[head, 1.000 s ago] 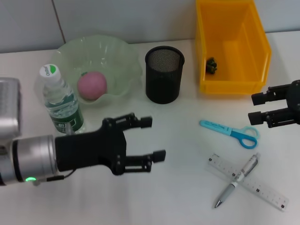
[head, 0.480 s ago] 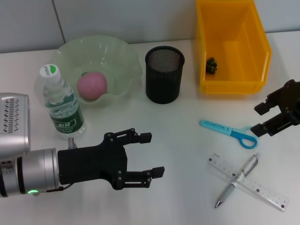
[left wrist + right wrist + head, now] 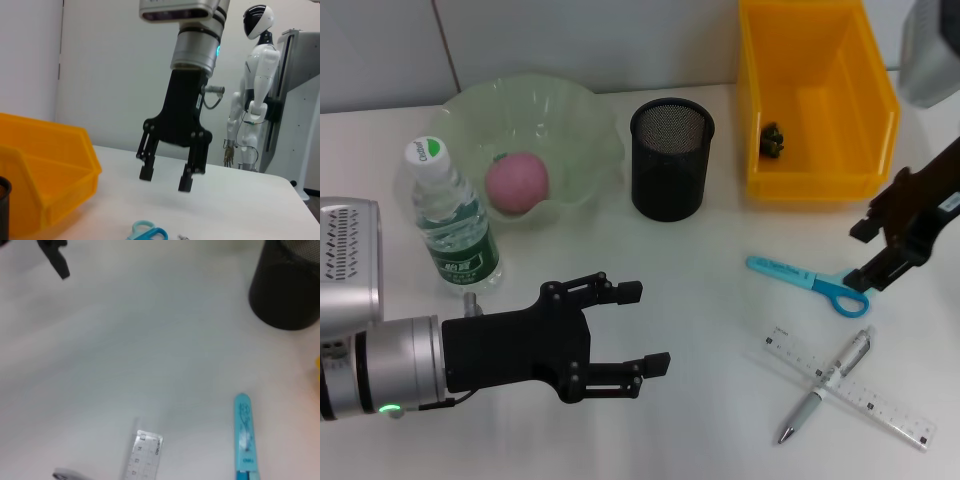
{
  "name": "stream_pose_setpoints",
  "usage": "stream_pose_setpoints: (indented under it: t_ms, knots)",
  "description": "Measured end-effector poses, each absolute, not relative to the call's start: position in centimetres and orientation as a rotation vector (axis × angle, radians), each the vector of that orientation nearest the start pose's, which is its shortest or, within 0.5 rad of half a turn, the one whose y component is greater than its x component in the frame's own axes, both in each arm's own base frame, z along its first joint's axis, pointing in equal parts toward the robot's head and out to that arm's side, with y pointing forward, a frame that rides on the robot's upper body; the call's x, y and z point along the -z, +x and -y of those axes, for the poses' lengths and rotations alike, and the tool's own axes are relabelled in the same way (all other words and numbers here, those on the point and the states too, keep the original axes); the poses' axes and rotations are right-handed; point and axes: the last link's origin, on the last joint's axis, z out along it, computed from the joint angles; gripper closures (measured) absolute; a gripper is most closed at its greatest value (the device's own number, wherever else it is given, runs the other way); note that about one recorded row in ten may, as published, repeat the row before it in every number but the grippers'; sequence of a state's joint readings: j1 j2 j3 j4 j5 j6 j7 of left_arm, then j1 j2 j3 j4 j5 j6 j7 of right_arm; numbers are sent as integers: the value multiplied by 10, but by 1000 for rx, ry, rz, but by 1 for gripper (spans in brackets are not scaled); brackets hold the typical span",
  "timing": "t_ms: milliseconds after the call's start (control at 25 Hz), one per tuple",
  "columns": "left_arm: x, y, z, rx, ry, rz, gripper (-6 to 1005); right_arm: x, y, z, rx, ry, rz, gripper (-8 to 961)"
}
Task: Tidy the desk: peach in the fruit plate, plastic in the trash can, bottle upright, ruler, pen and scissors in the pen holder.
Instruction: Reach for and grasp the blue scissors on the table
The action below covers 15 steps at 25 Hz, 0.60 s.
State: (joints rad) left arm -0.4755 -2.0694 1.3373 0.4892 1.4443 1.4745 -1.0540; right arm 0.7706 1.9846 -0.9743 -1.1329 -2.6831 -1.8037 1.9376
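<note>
We hold our right end effector point(image 3: 869, 253) above the white table point(image 3: 700, 300), fingers spread wide and empty, just beside the ring handles of the blue scissors point(image 3: 810, 283). Nearer us, the silver pen point(image 3: 825, 384) lies crossed over the clear ruler point(image 3: 850, 385). Our left end effector point(image 3: 642, 327) hovers low over the table's left half, also wide open and holding nothing. The peach point(image 3: 516, 182) sits in the green fruit plate point(image 3: 582, 120), the water bottle point(image 3: 450, 219) stands upright beside it, and the black mesh pen holder point(image 3: 670, 160) stands between the plate and the yellow bin point(image 3: 815, 100).
</note>
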Motion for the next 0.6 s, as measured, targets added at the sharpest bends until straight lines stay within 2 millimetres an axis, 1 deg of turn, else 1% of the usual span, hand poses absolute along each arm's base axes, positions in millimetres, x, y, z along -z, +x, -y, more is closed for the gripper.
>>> stream_pose_setpoints:
  t_ms: [240,400,600]
  knots:
    - [69,-232,-289,891,-2897,300,147,-42,211,-381,678,-2856,-503,251]
    - [69,-232,-289,892,-2897,302,147,-31,214,-383,717,-2828,-492,252]
    - [69,-233,-288,892,-2898,307,148,-23,219,-386,730,-2807,-491,252]
